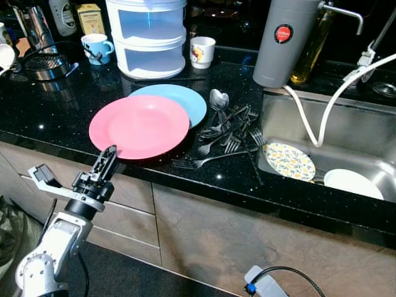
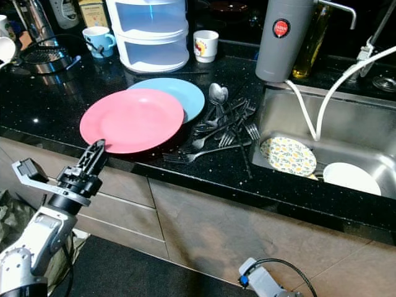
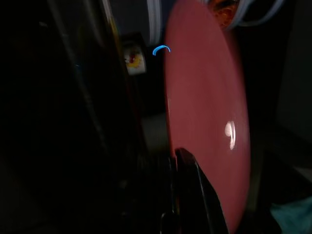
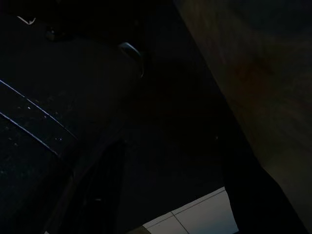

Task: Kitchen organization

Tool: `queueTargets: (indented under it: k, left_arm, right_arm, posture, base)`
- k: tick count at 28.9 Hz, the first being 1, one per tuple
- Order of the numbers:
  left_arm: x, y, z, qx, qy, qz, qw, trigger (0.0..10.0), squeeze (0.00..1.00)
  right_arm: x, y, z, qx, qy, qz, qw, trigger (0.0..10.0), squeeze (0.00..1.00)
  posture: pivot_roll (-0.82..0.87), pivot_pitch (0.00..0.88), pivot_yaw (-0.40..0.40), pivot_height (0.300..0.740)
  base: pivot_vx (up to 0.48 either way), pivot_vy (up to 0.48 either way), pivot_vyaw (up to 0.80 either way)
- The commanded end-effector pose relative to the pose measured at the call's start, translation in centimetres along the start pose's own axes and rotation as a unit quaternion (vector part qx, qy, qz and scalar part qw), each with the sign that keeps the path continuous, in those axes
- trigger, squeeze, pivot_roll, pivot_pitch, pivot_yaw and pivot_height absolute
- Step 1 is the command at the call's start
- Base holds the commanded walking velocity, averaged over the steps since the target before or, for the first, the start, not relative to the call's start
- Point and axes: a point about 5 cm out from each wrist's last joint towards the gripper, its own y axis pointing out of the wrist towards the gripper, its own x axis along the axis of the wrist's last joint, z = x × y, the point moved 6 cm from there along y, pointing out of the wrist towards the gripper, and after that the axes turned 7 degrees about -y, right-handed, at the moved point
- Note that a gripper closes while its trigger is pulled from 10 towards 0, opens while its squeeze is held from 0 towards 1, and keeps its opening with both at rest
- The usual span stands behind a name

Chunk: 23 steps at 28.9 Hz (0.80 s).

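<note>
From the left eye view, little of the organization is judged done. A pink plate (image 1: pixel 139 126) is laid over a blue plate (image 1: pixel 179 101) on the black counter (image 1: pixel 43 117), a heap of cutlery (image 1: pixel 226 133) is left loose right beside the plates, and a patterned plate (image 1: pixel 289 161) and a white plate (image 1: pixel 353 184) are left in the sink (image 1: pixel 346 124). The left gripper (image 1: pixel 109 159) is raised at the counter edge, its tips over the pink plate's near rim; its fingers are seen pressed together, the rim held between them.

In the right eye view the same layout is repeated, the tips on the rim.

In the left wrist view the rim is seen edge-on, between the jaws, apparently gripped.

In the right wrist view the right gripper (image 4: pixel 170 195) is seen in shade, its fingers spread wide and empty over floor.
</note>
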Motion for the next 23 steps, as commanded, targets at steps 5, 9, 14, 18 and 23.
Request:
queueTargets:
  k: [5, 9, 14, 18, 23]
  left_arm:
    - [0.3, 0.1, 0.1, 0.006, 0.011, 0.004, 1.000, 0.0, 0.00]
    - [0.3, 0.3, -0.3, -0.002, 0.013, 0.005, 1.000, 0.0, 0.00]
    - [0.1, 0.6, -0.7, -0.010, 0.012, 0.010, 1.000, 0.0, 0.00]
    - [-1.8, 1.5, -2.1, -0.039, 0.018, 0.052, 0.998, 0.0, 0.00]
    - [-4.8, 2.1, -4.8, -0.091, 0.051, 0.133, 0.986, 4.3, 0.00]
  right_arm:
    - [-0.2, 0.0, -0.1, -0.004, 0.007, 0.000, 1.000, 10.0, 0.00]
    - [-0.1, 0.0, -0.1, -0.004, 0.007, 0.000, 1.000, 10.0, 0.00]
    - [-0.1, 0.0, -0.1, -0.005, 0.007, -0.001, 1.000, 10.0, 0.00]
    - [-0.1, 0.0, -0.1, -0.006, 0.008, -0.001, 1.000, 10.0, 0.00]
    - [-0.2, 0.0, -0.1, -0.009, 0.011, 0.002, 1.000, 10.0, 0.00]
  posture:
    - [0.03, 0.006, 0.013, 0.740]
    - [0.03, 0.004, 0.012, 0.740]
    - [0.03, 0.003, 0.013, 0.740]
    - [0.02, 0.000, 0.015, 0.740]
    - [0.02, 0.000, 0.018, 0.740]
  base:
    - [0.000, 0.000, 0.00]
    - [0.000, 0.000, 0.00]
    - [0.000, 0.000, 0.00]
    - [0.000, 0.000, 0.00]
    - [0.000, 0.000, 0.00]
